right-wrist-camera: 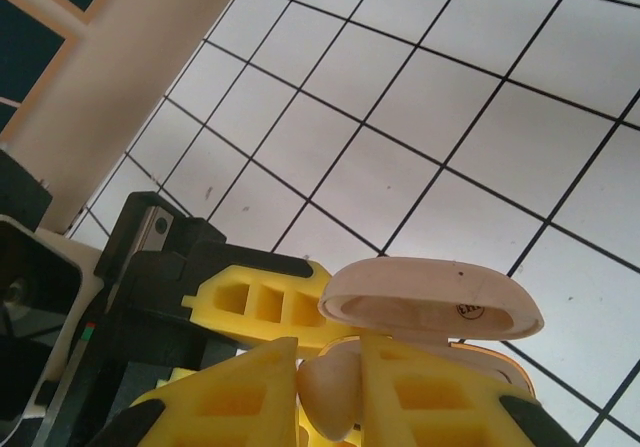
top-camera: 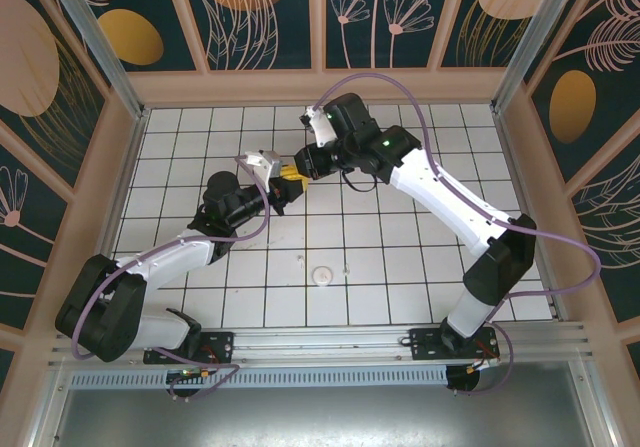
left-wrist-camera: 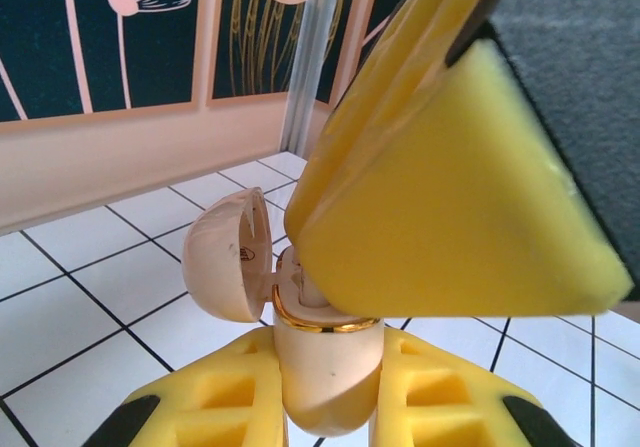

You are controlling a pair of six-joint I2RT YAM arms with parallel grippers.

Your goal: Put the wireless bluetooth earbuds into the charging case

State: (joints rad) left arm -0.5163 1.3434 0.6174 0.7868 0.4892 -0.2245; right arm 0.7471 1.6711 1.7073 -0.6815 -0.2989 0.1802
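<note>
Above the far-centre tiles (top-camera: 380,257), the left gripper (left-wrist-camera: 325,352) clamps the cream, gold-rimmed charging case (left-wrist-camera: 330,387), lid swung open, while the right gripper (right-wrist-camera: 330,352), fingers (right-wrist-camera: 430,392) closed, pinches a pale earbud (right-wrist-camera: 330,395) at its mouth.

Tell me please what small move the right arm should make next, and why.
Probably lower the right tool slightly, to seat the earbud in its socket. The left tool holds the charging case with its lid swung open, and the right tool, shut on the earbud, sits right over the opening. How deep the earbud sits, I cannot tell.
</note>
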